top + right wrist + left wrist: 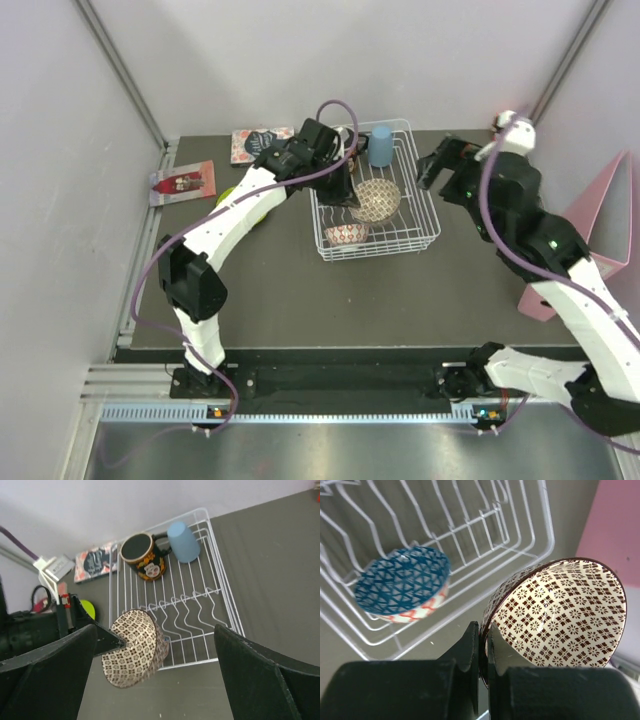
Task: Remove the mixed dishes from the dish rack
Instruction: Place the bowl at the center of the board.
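Observation:
My left gripper (pixel 483 645) is shut on the rim of the beige patterned bowl (pixel 560 615) and holds it tilted above the white wire dish rack (pixel 495 530). From above, the gripper (pixel 347 190) and bowl (pixel 378 200) are over the rack's middle (pixel 428 235). The blue-dotted bowl (pixel 346 234) lies in the rack's near corner (pixel 402 582). The pale blue cup (pixel 183 541) and black cartoon mug (pixel 142 555) sit at the rack's far end. The lime-green plate (pixel 255 207) lies left of the rack. My right gripper (pixel 440 165) is open and empty, right of the rack. The red floral plate is out of view.
A pink binder (pixel 600 230) stands at the right table edge. Printed cards lie left of the rack's far end and at the far left (pixel 183 182). Grey walls close in the back and sides.

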`<state>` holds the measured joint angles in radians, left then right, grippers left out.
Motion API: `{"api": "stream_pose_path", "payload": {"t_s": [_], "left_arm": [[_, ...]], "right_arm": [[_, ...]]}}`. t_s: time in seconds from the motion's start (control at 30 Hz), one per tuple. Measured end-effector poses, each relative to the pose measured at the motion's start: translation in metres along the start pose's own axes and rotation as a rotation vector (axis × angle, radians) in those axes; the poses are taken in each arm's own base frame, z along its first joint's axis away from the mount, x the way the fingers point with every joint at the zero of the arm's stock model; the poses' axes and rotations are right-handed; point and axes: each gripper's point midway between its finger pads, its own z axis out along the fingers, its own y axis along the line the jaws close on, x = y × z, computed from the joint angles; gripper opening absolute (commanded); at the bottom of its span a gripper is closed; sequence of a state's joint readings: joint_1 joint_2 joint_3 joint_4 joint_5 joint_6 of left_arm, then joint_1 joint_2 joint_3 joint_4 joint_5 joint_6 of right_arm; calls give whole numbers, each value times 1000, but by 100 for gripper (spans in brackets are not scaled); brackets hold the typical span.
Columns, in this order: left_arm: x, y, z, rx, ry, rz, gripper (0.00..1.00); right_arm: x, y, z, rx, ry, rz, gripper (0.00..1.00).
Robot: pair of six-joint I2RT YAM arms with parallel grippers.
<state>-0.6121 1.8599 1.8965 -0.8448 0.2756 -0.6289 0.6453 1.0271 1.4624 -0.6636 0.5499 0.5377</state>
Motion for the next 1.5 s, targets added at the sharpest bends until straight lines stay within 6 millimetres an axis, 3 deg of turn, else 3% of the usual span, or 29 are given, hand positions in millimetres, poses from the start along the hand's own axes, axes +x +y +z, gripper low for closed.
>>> {"api": "stream_pose_path", "payload": {"t_s": [0.1, 0.23, 0.3, 0.47, 0.7, 0.83, 1.0, 1.23, 1.33, 1.4, 1.47, 1.5], "left_arm": [[9, -14, -3, 36, 24, 23, 0], [14, -14, -4, 30, 33, 46, 0], [16, -10, -4, 5, 31, 62, 0], [19, -5, -7, -48, 18, 107, 0], [21, -8, -15, -106, -32, 176, 0], [25, -8, -15, -129, -38, 195, 0], [28, -3, -14, -152, -34, 209, 0], [27, 3, -14, -179, -38, 221, 0], [27, 3, -14, -179, -38, 221, 0], [27, 2, -14, -177, -37, 220, 0], [27, 2, -14, -177, -38, 221, 0], [27, 2, -14, -177, -38, 220, 0]], "right_arm": [[27, 11, 20, -14, 96, -59, 100], [62, 16, 35, -27, 219, -114, 99], [75, 17, 38, -34, 265, -128, 93], [89, 19, 40, -51, 318, -142, 78], [111, 20, 48, -57, 382, -166, 75], [138, 15, 57, -39, 450, -201, 62], [158, 8, 61, -25, 504, -229, 35], [170, 0, 61, -10, 526, -242, 31], [175, -3, 60, -3, 539, -250, 17], [176, -3, 60, -7, 540, -247, 15], [178, -2, 61, -12, 542, -244, 0], [177, -1, 61, -16, 541, -243, 0]]}}
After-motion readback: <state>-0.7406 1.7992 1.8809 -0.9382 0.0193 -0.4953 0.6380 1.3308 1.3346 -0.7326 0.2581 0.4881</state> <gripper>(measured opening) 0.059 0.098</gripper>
